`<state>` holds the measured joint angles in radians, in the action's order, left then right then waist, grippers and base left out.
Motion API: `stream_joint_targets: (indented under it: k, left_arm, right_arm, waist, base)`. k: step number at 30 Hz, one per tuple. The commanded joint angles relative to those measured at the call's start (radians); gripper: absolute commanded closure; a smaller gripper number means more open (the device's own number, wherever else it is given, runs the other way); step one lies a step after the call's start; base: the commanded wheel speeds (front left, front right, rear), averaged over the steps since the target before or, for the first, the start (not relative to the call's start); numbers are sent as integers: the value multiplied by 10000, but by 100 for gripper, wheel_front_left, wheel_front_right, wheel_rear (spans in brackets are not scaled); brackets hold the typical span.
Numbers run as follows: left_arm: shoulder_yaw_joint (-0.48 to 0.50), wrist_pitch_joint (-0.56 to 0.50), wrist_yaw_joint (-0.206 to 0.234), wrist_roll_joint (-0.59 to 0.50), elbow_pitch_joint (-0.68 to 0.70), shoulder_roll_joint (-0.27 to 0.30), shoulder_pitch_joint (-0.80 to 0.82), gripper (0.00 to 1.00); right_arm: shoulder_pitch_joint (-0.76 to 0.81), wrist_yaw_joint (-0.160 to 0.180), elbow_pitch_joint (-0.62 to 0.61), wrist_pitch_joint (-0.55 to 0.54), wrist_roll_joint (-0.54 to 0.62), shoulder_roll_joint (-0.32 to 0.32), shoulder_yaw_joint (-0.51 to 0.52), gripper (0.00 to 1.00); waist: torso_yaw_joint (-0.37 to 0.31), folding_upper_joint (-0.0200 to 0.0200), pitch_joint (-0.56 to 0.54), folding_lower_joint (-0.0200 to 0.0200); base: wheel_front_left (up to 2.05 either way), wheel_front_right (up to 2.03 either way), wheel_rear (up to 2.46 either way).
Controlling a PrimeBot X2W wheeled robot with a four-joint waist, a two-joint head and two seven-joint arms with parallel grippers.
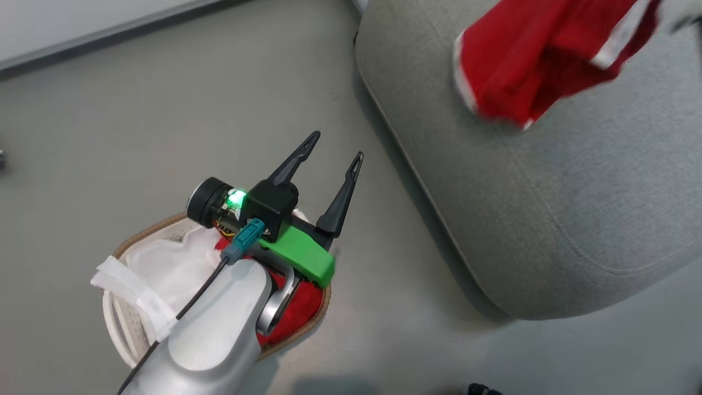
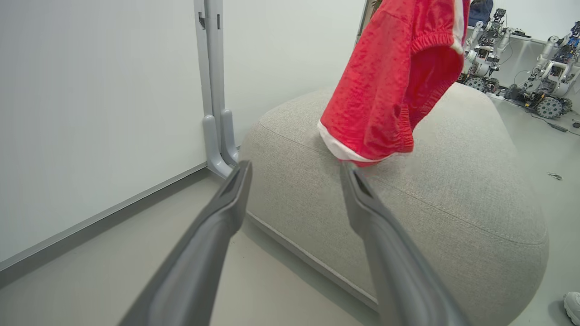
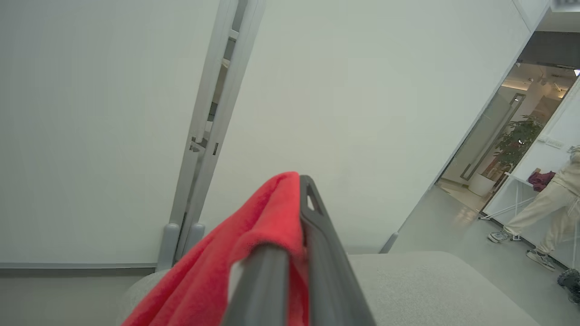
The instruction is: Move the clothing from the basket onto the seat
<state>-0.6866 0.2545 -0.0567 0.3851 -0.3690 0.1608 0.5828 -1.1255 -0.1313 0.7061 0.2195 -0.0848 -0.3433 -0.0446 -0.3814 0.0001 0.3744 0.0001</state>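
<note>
A red garment (image 1: 521,60) with white trim hangs over the grey seat (image 1: 548,208). My right gripper (image 3: 297,190) is shut on this red cloth (image 3: 253,244), which drapes over its fingers. In the left wrist view the garment (image 2: 389,86) looks like shorts, with the lower hem touching the seat (image 2: 453,190). My left gripper (image 1: 335,151) stands open and empty above the basket (image 1: 148,230), its fingers pointing toward the seat. A second red garment (image 1: 299,307) lies in the basket beside the white liner (image 1: 170,263), partly hidden by my left arm.
The basket stands on the grey floor to the left of the seat. White wall panels with a grey post (image 2: 213,90) stand behind the seat. Other robots (image 2: 550,77) are parked far off. A person (image 3: 548,213) stands near a doorway, and a shoe (image 2: 573,305) shows by the seat.
</note>
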Motion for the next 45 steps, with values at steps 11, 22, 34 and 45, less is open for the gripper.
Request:
stream_joint_targets:
  k: [11, 22, 34, 45]
  left_arm:
    - [-247, -378, 226, -454, 1474, 183, 739, 0]
    - [-547, -675, 292, -768, 1987, 353, 1031, 0]
    - [-441, -616, 421, -562, 1790, 563, 890, 0]
    - [-25, -194, 558, -41, 1241, 499, 499, 0]
  right_arm:
    - [-2306, 12, 232, -966, 613, -2392, 1759, 100]
    - [-580, 10, 2246, -454, 1931, -1721, 4439, 100]
    - [346, 10, 2963, 381, 2430, -465, 5252, 0]
    - [1652, 10, 1505, 466, 1404, 103, 3205, 0]
  waist:
    - [2442, -1, 2770, -1]
    - [2738, -1, 3755, -1]
    - [2336, -1, 3400, -1]
    - [2123, -1, 1986, -1]
  base:
    - [0, 0, 0]
    - [0, 0, 0]
    - [0, 0, 0]
    - [0, 0, 0]
